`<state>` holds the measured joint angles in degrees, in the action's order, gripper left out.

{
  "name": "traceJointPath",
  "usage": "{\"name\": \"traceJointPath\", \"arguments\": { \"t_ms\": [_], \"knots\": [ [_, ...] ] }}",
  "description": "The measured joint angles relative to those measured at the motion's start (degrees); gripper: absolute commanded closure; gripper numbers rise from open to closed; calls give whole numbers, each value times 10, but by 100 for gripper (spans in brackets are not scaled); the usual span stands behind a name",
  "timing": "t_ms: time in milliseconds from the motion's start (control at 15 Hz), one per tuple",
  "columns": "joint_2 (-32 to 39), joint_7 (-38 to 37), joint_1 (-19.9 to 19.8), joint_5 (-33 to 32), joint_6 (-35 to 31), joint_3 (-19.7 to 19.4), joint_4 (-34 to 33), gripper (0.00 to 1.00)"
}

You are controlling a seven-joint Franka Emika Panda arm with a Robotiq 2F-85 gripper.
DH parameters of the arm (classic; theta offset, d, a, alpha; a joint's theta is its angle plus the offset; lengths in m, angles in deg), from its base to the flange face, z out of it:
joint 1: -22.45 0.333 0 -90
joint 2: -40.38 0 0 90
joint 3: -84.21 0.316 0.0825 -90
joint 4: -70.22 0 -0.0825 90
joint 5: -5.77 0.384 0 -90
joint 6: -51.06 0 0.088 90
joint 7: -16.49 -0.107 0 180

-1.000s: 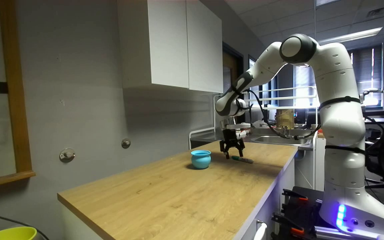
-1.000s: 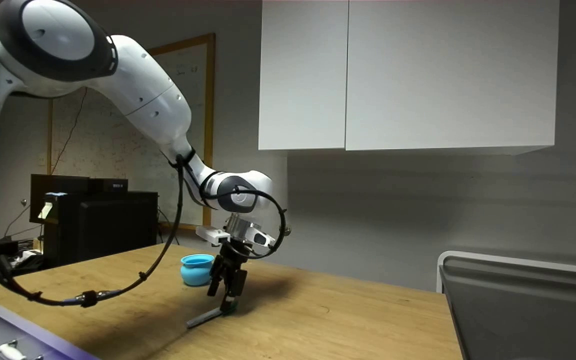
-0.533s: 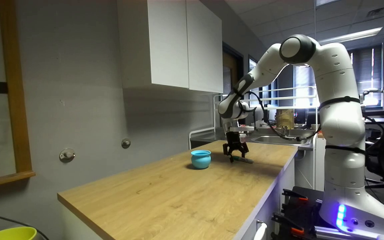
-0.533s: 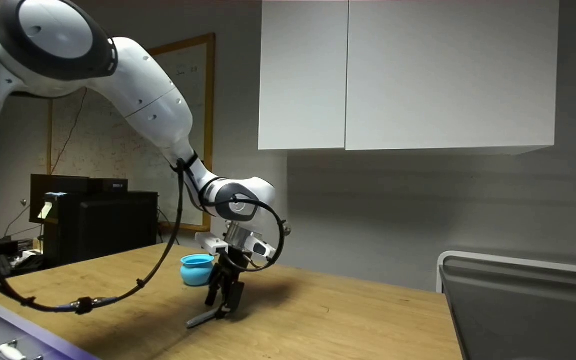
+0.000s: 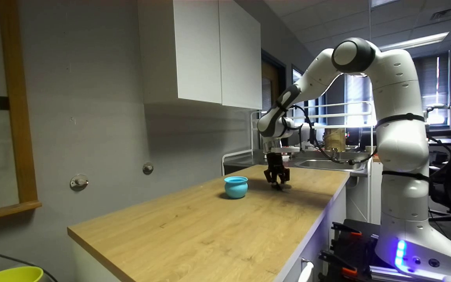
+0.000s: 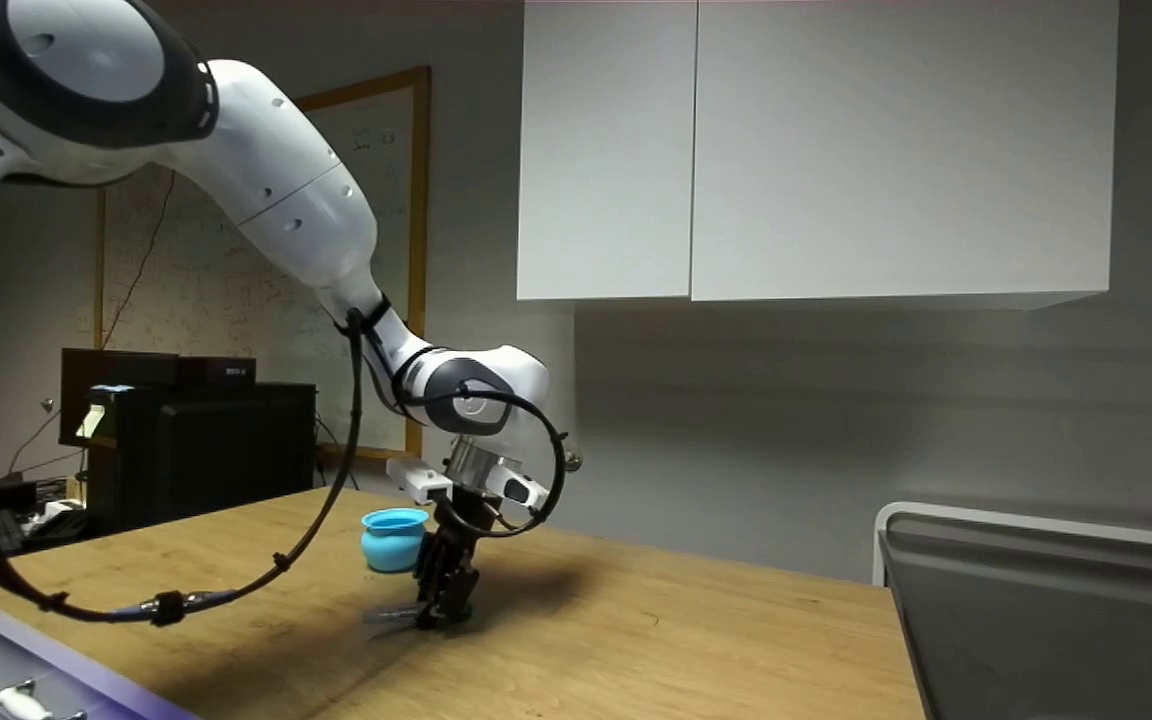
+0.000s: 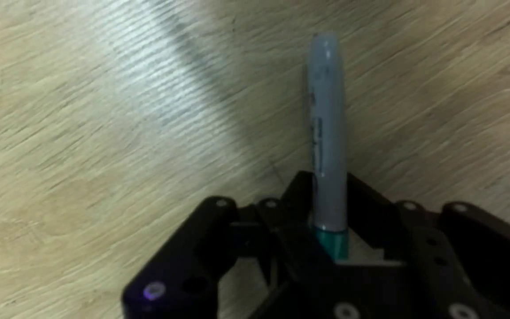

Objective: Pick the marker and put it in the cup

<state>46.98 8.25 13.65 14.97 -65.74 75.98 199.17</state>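
The marker (image 7: pixel 327 124) has a grey barrel and a green cap end. In the wrist view it lies lengthwise between the two dark fingers, which close in on it from both sides near the cap. My gripper (image 7: pixel 329 190) is closing on it, with the grey end sticking out. Low over the counter in both exterior views, the gripper (image 6: pixel 441 612) hides the cap end, while the blurred grey end of the marker (image 6: pixel 389 615) shows beside it. Whether the marker touches the wood cannot be told. The squat teal-blue cup (image 5: pixel 236 188) stands upright on the counter, a short way from the gripper (image 5: pixel 279 186).
The wooden counter (image 5: pixel 210 231) carries the cup. Behind the arm are a sink (image 5: pixel 327 164) and a white rack (image 5: pixel 238 154). A white wall cupboard (image 6: pixel 816 150) hangs above, and a dark tray (image 6: pixel 1026 610) adjoins the counter's end.
The gripper has come down over the marker and its fingers are closing on it. In the last half second the marker's grey end has shifted upward and blurred. The cup has stayed put.
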Motion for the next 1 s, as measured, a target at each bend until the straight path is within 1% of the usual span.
{"name": "traceJointPath", "arguments": {
  "t_ms": [67,133,533,800,1000],
  "knots": [
    [-4,0,0,0,0,0,2,99],
    [-7,0,0,0,0,0,5,96],
    [-42,-18,10,-8,-3,3,15,96],
    [-95,-62,27,-15,-15,17,13,96],
    [-145,-93,42,-14,-36,37,4,96]
  ]
}}
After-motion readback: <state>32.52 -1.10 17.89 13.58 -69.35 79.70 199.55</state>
